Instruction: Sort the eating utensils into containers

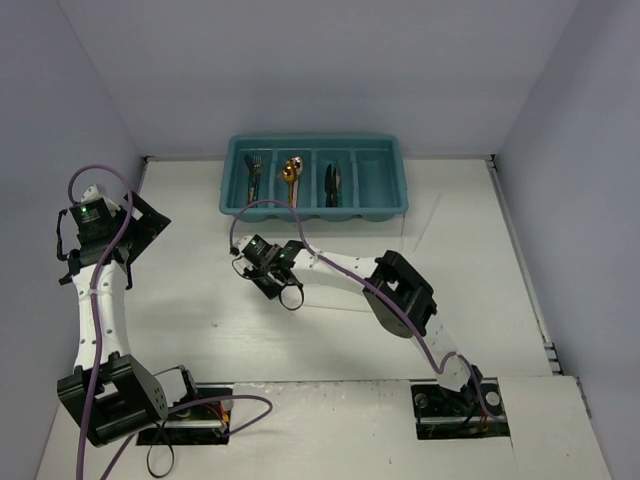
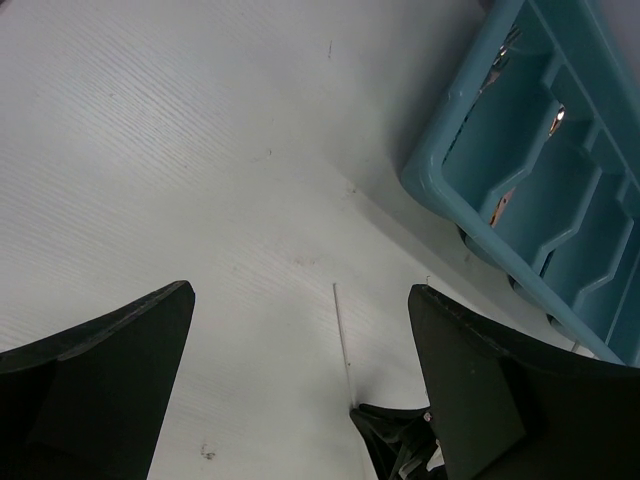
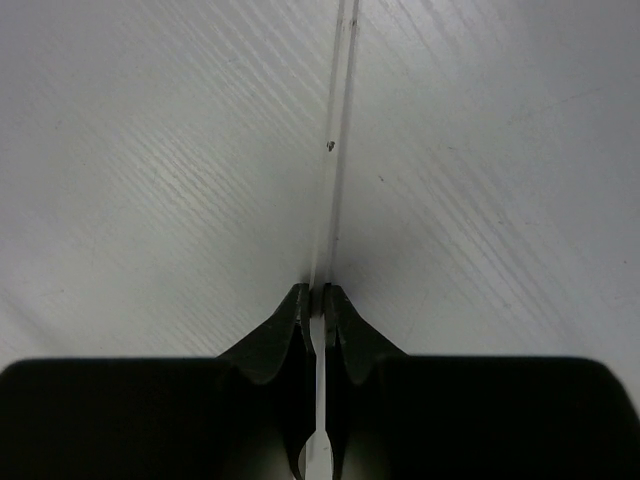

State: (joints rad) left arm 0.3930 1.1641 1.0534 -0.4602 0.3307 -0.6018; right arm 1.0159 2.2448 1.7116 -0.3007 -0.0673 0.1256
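Note:
A thin pale stick [image 3: 338, 150] lies flat on the white table, and my right gripper [image 3: 319, 292] is shut on its near end, fingertips down at the table surface. From above, that right gripper [image 1: 243, 253] sits mid-table in front of the teal tray [image 1: 313, 213]. The tray's containers hold silver forks [image 1: 253, 172], a gold spoon [image 1: 290, 172] and black knives [image 1: 333, 182]; the rightmost one looks bare. My left gripper [image 2: 300, 290] hangs open and holds nothing at the far left [image 1: 148, 228], looking down on the same stick [image 2: 341, 330] and the right gripper's tip [image 2: 395, 440].
The tray [image 2: 430, 170] stands against the back wall. Grey walls close in the table on the left, back and right. The right arm [image 1: 400, 295] stretches diagonally across the middle, and a purple cable [image 1: 260, 205] loops above its wrist.

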